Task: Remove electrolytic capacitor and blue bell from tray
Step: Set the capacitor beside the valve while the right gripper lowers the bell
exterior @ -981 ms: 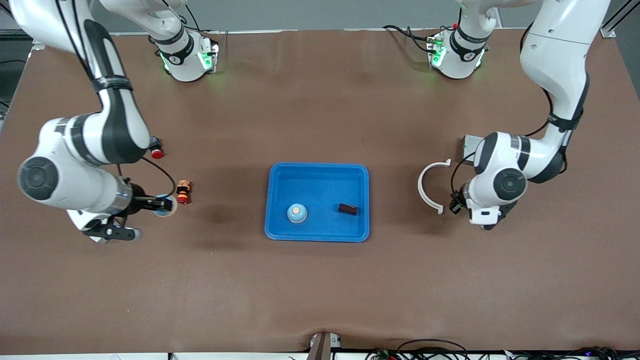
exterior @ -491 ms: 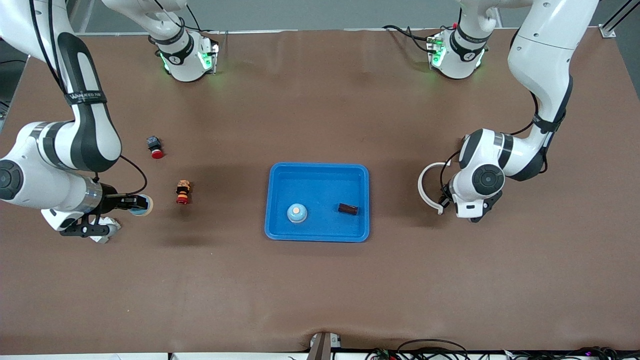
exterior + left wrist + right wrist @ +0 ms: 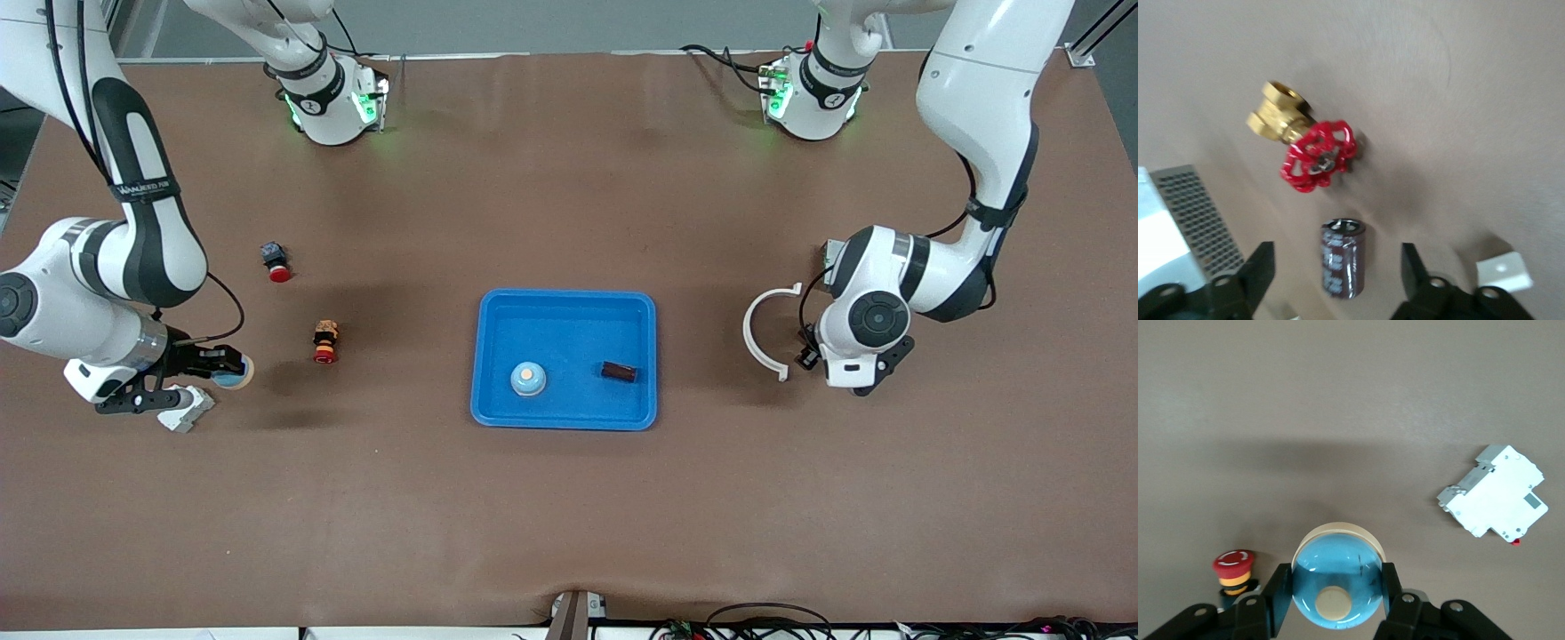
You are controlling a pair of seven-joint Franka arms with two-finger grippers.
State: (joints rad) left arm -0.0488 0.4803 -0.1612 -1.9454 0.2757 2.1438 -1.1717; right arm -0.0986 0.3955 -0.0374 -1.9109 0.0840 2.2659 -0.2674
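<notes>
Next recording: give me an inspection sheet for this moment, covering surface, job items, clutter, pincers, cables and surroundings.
Surface: brown table, blue tray mid-table.
Job's things: tray bell and tray capacitor lie in the tray; second bell held; second capacitor on the table.
Clutter: red pushbutton, emergency stop button, white breaker, brass valve, white ring.
Pincers: right pincer shut on second bell, over the right arm's end; left pincer open astride second capacitor.
Cables: loops at the table edge nearest the camera.
Surroundings: two more white robot arms at the table's far edge, grey floor and metal framing beyond.
</notes>
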